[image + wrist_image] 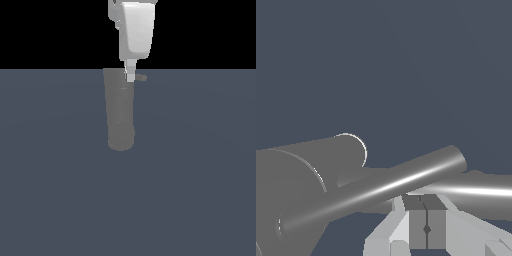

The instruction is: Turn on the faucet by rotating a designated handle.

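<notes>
You have the faucet standing upright near the centre of the exterior view, a matte grey cylinder with a rounded lower end resting on the slate-blue floor. The handle is the thin short rod sticking out from the cylinder's top toward 3 o'clock in that view.

Your gripper hangs down from 12 o'clock, its white body above the horizon line and its narrow fingertips reaching down to the faucet's top, right at the root of the handle.

In the wrist view the handle runs as a bright-streaked rod just in front of the gripper, and the faucet fills the area beside it. There the two finger pads meet along a thin dark seam, so your jaws look pressed together with nothing between them. The rod appears to lie against or just past the fingertips; you cannot tell from these views whether they actually touch it.
</notes>
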Robot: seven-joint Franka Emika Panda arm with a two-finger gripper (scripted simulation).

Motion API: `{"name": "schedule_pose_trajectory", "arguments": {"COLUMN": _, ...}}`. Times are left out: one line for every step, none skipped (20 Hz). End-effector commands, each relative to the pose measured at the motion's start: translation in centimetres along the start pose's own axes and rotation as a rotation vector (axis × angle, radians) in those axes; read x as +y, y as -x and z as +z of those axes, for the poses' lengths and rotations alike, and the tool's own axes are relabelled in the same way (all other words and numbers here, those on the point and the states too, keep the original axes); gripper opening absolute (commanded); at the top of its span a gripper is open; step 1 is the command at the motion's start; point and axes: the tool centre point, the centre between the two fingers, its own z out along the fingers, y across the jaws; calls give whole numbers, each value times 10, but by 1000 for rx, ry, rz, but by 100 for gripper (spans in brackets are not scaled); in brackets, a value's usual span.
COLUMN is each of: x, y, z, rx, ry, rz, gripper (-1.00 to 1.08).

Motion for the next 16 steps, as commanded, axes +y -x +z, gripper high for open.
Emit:
{"name": "schedule_pose_trajectory", "arguments": {"x": -3, "y": -5, "z": 0, "rx": 0, "ry": 0, "rz": 4, "gripper": -100}}
{"name": "schedule_pose_trajectory", "arguments": {"x": -5, "y": -8, "z": 0, "rx": 0, "ry": 0, "rz": 5, "gripper": -100}}
{"name": "schedule_pose_trajectory", "arguments": {"x": -7, "y": -11, "z": 0, "rx": 0, "ry": 0, "rz": 6, "gripper": -100}}
{"name": "schedule_pose_trajectory", "arguments": {"x": -9, "y": -13, "z": 0, "rx": 0, "ry": 0, "rz": 8, "gripper": -100}}
{"name": "schedule_pose_trajectory", "arguments": {"x": -11, "y": -16, "z": 0, "rx": 0, "ry": 0, "rz": 9, "gripper": -100}}
{"name": "schedule_pose_trajectory", "arguments": {"x": -13, "y": -19, "z": 0, "rx": 0, "ry": 0, "rz": 10, "gripper": -100}}
{"name": "schedule_pose_trajectory", "arguments": {"x": -15, "y": -22, "z": 0, "rx": 1, "ry": 0, "rz": 12, "gripper": -100}}
{"name": "schedule_pose_trajectory", "arguments": {"x": -16, "y": -24, "z": 0, "rx": 1, "ry": 0, "rz": 13, "gripper": -100}}
{"name": "schedule_pose_trajectory", "arguments": {"x": -18, "y": -27, "z": 0, "rx": 1, "ry": 0, "rz": 14, "gripper": -100}}
{"name": "schedule_pose_trajectory", "arguments": {"x": -20, "y": -29, "z": 0, "rx": 1, "ry": 0, "rz": 16, "gripper": -100}}
{"name": "schedule_pose_trajectory", "arguments": {"x": -22, "y": -32, "z": 0, "rx": 1, "ry": 0, "rz": 17, "gripper": -100}}
{"name": "schedule_pose_trajectory", "arguments": {"x": -24, "y": -35, "z": 0, "rx": 1, "ry": -1, "rz": 18, "gripper": -100}}
{"name": "schedule_pose_trajectory", "arguments": {"x": -26, "y": -37, "z": 0, "rx": 1, "ry": -1, "rz": 20, "gripper": -100}}
{"name": "schedule_pose_trajectory", "arguments": {"x": -28, "y": -40, "z": 0, "rx": 1, "ry": -1, "rz": 21, "gripper": -100}}
{"name": "schedule_pose_trajectory", "arguments": {"x": -29, "y": -42, "z": 0, "rx": 1, "ry": -1, "rz": 22, "gripper": -100}}
{"name": "schedule_pose_trajectory", "arguments": {"x": -31, "y": -45, "z": 0, "rx": 1, "ry": -1, "rz": 24, "gripper": -100}}
